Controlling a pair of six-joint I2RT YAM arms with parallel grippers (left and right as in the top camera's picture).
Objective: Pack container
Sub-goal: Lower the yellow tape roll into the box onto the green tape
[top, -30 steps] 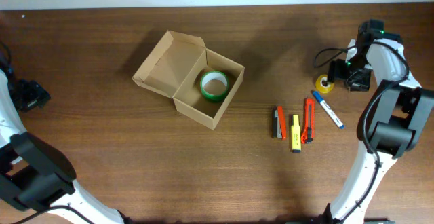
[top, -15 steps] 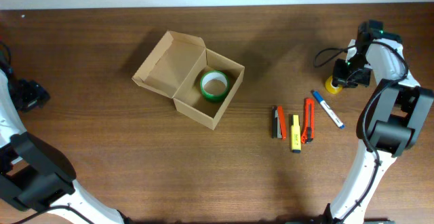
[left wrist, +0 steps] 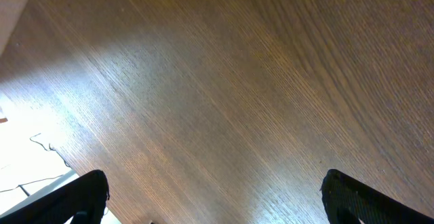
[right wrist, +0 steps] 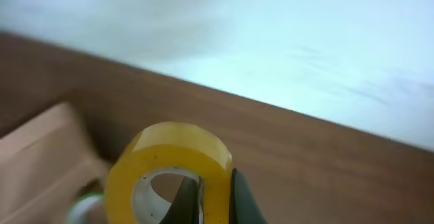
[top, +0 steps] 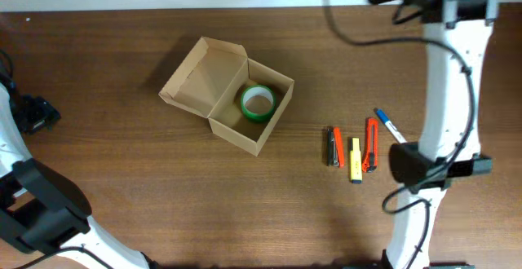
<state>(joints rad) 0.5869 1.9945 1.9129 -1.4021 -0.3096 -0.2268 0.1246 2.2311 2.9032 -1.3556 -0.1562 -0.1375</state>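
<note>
One box (top: 200,77) sits left of centre on the desk (top: 122,204), its flap open to the upper left and a green roll (top: 258,103) lying flat inside. Well to its right lie a stapler, a yellow marker and a red utility knife side by side, with a blue pen (top: 393,130) just beyond them. The right jaws, high above the desk's far edge, are clenched on the wall of a yellow roll (right wrist: 169,173). The left jaws, by the desk's left edge, are released and spread wide over the wood.
</note>
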